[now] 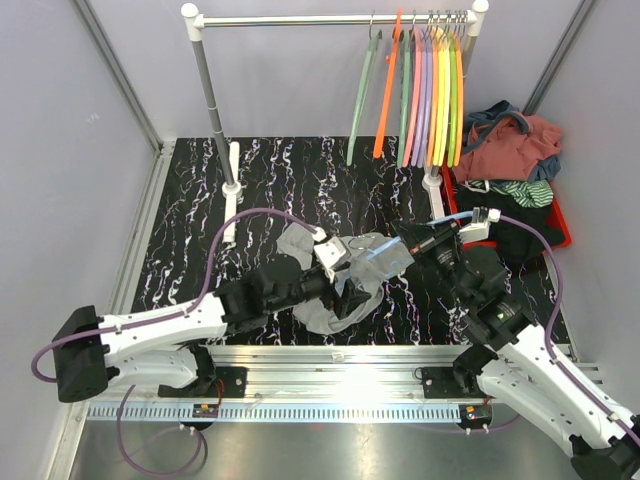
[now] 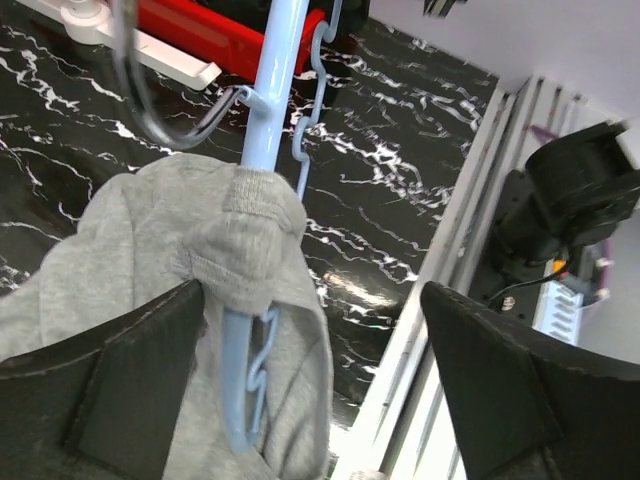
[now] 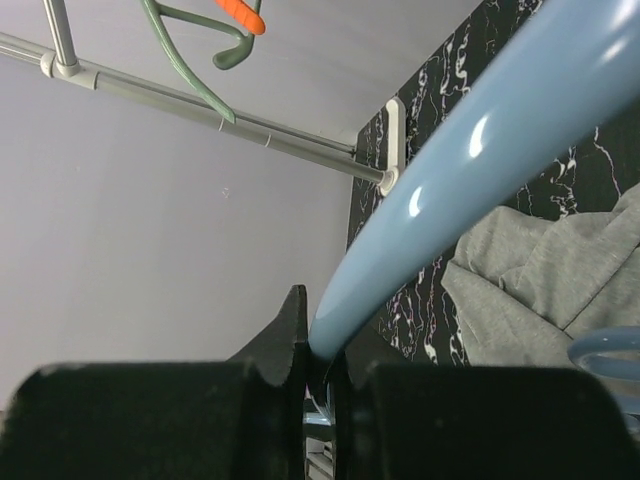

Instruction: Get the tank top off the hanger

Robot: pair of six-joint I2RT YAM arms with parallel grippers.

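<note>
the right end effector [image 3: 318, 362] is pinched shut on one arm of the light blue hanger [image 3: 470, 150], holding it well above the table [image 1: 190, 230]. the left end effector [image 2: 310, 300] stands wide open and has hold of nothing. the grey tank top [image 2: 150, 250] sits between its fingers, close against one of them.

from above, most of the garment is slumped in a heap on the table between the two arms, so i judge the job to be well along but not done. the left wrist view shows why: one strap is still bunched round the hanger's blue bar, the hem wrapped over it.

what looks to be left is that last loop. the open end effector would need to close on the fabric by the bar and draw it off the end of the hanger arm, or the hanger be pulled out of it. (the rail [image 1: 330, 18] of coloured hangers [image 1: 430, 90] and the red bin [image 1: 560, 228] at the back play no part here.)
</note>
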